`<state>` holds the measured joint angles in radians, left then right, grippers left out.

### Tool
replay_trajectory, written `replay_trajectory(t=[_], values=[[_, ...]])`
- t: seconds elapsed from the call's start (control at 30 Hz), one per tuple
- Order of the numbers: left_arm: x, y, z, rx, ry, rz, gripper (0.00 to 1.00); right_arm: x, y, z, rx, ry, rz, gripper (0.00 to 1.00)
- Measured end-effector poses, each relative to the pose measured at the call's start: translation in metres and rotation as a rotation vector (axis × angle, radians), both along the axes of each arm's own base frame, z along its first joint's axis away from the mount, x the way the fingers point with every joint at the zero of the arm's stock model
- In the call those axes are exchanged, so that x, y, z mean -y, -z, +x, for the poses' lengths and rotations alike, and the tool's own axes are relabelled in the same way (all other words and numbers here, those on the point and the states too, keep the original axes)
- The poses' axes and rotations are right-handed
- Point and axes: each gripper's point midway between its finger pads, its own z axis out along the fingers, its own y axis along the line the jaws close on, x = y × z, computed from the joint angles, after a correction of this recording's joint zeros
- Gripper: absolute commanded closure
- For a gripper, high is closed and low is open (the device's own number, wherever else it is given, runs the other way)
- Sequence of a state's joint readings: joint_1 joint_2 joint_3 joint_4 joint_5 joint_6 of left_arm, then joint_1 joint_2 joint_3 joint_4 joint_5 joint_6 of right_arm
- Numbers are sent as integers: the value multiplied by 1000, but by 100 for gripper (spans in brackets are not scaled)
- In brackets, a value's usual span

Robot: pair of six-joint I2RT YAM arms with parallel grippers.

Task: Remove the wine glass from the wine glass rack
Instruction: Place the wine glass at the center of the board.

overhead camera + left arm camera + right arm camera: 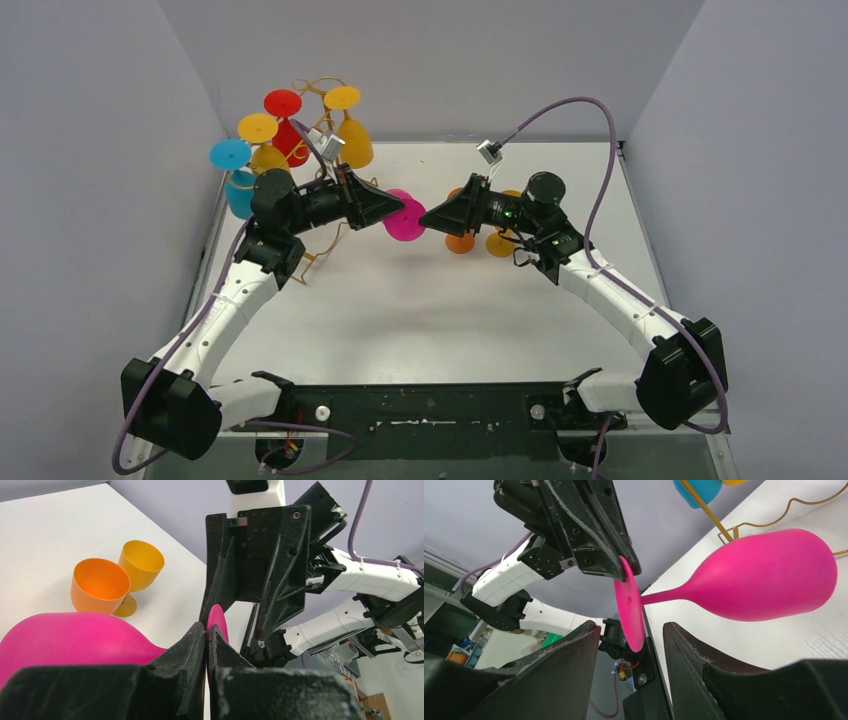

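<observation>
My left gripper [395, 208] is shut on the rim of the round foot of a pink wine glass [408, 222] and holds it on its side above the table, away from the rack. The left wrist view shows the fingertips [199, 635] pinching the foot [217, 620], with the pink bowl [65, 640] at left. My right gripper [428, 215] is open and faces the foot. In the right wrist view its gripper [631, 632] has one finger on each side of the foot's lower edge [630, 615], not touching it. The gold wire rack [322, 88] stands at the back left.
Several coloured glasses hang on the rack, among them red [283, 103], yellow [342, 98] and blue [230, 154]. An orange glass [97, 585] and a yellow glass [141, 562] stand upright on the table behind the right arm. Grey walls close the left, back and right sides.
</observation>
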<state>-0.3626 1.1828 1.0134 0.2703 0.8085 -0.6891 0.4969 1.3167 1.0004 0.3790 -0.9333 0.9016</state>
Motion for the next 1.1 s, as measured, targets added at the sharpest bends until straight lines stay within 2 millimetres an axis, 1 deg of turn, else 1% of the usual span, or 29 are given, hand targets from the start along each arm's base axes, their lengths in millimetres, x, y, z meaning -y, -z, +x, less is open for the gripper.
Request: replay_trajectory(t=[0.1,0.13,0.2,0.23,0.3,0.37,0.43,0.53,0.57,0.6,0.63,0.67,0.7,0.73,0.83,0.93,1.0,1.07,1.1], values=[[0,4,1,-10,-7,1,100,0,-3,-2,12,-3,6,56],[1,3,1,-12,-5,-3,100,0,-5,-2,18,-3,9,59],[3,0,-2,-4,5,-16,100,-1,-6,-3,22,-7,13,61],[6,-1,-4,0,13,-24,100,-2,-6,-4,23,-12,14,64],[11,-4,-9,10,33,-36,100,-2,-7,-6,24,-21,16,82],[17,-6,-15,16,53,-44,100,-5,-7,-8,27,-37,17,90],[19,-6,-16,19,60,-44,100,-5,-7,-9,24,-51,16,99],[19,-4,-15,14,57,-42,100,-3,-7,-8,34,-52,17,100],[19,-4,-14,17,55,-40,94,-2,-7,-8,34,-52,17,100],[20,-4,-14,19,56,-38,76,-1,-7,-8,35,-55,17,100],[20,-3,-15,22,58,-36,63,-1,-8,-9,36,-59,17,100],[20,-2,-15,31,61,-29,55,0,-8,-9,35,-60,17,100],[21,0,-16,29,67,-19,48,1,-9,-7,36,-54,19,100],[20,2,-17,25,73,-9,43,3,-10,-6,40,-47,23,100],[19,6,-18,11,95,16,38,7,-12,-3,53,-26,36,100],[13,8,-19,6,117,27,37,10,-11,-2,60,-5,41,100],[7,8,-18,-3,127,28,40,11,-11,-2,66,4,42,100],[3,7,-20,-14,141,16,45,12,-13,-2,79,13,45,100],[2,5,-21,-17,152,6,46,13,-13,-2,85,18,46,100]])
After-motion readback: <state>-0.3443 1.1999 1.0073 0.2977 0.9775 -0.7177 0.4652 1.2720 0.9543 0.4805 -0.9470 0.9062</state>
